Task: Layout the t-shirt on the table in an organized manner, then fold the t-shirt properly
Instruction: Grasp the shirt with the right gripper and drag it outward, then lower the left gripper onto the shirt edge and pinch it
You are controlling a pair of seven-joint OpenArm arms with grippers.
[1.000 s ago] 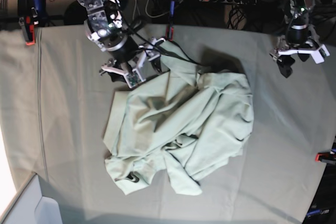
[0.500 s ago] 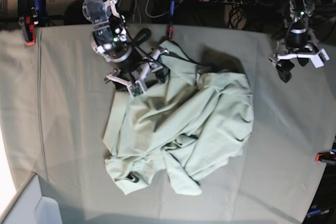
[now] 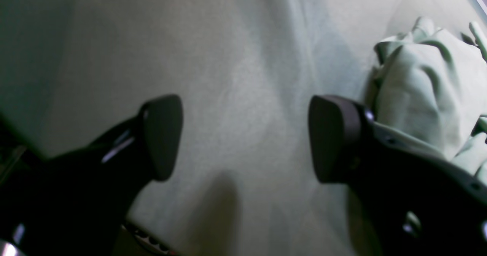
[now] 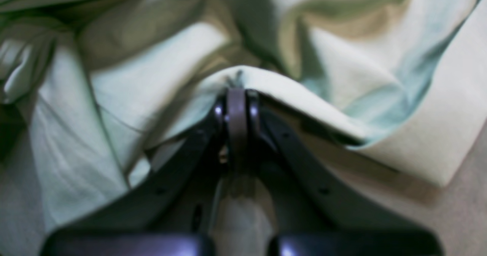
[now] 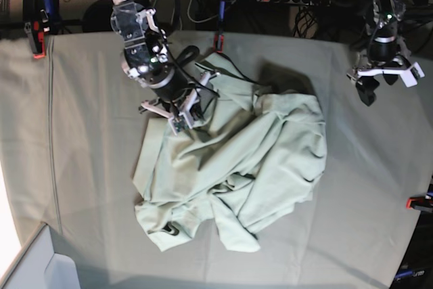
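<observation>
The right gripper (image 4: 236, 96) pinches a fold of the crumpled t-shirt (image 5: 237, 167) near the table's (image 5: 88, 167) far edge, apparently to spread it, while the left gripper (image 3: 243, 138) hangs open over bare cloth.

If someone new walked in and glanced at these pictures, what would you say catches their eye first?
Most likely the crumpled t-shirt, heaped in the middle of the table. Next, the right hand at the heap's far edge, shut on a fold of the fabric. The left hand hangs open over bare cloth near the table's far corner, apart from the shirt.
</observation>
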